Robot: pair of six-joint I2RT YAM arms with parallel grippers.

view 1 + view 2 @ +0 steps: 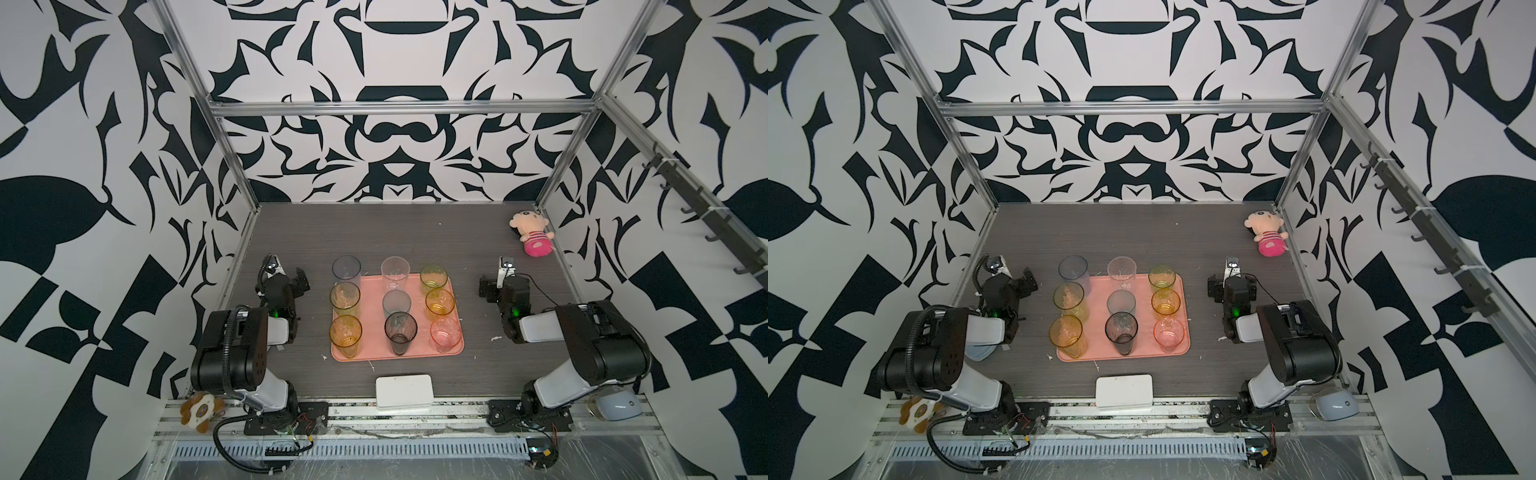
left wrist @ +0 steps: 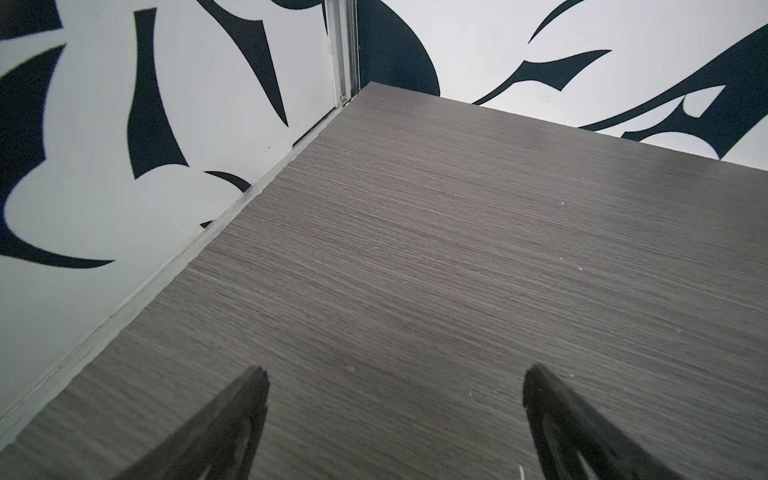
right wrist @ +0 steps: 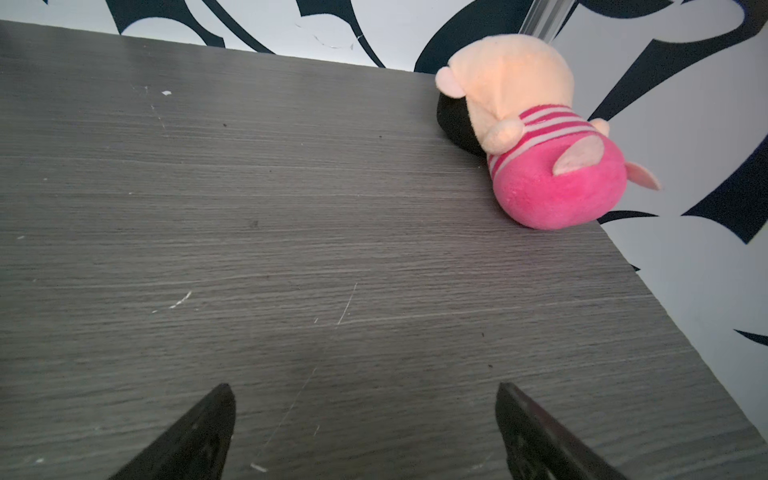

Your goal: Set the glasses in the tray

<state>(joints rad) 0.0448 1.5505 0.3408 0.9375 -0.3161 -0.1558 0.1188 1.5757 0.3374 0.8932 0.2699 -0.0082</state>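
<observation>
**Desk:** Nine glasses stand in three rows on the salmon tray at mid-table, with an arm on either side, well apart from them. What is left to do?

**Field:** Little, by the look of it. The left gripper is spread wide over bare table and holds nothing. The right gripper is released too, aimed toward the plush toy in the far corner.

**Desk:** Any doubt?

**Field:** The blue-grey tumbler at the tray's far-left corner. From above I cannot tell whether its foot sits inside the rim. If it needs a nudge, the left gripper should come in from the outer side, low on its wall and slowly, sparing the yellow tumbler just beside it. Otherwise both arms are best kept clear.
</observation>
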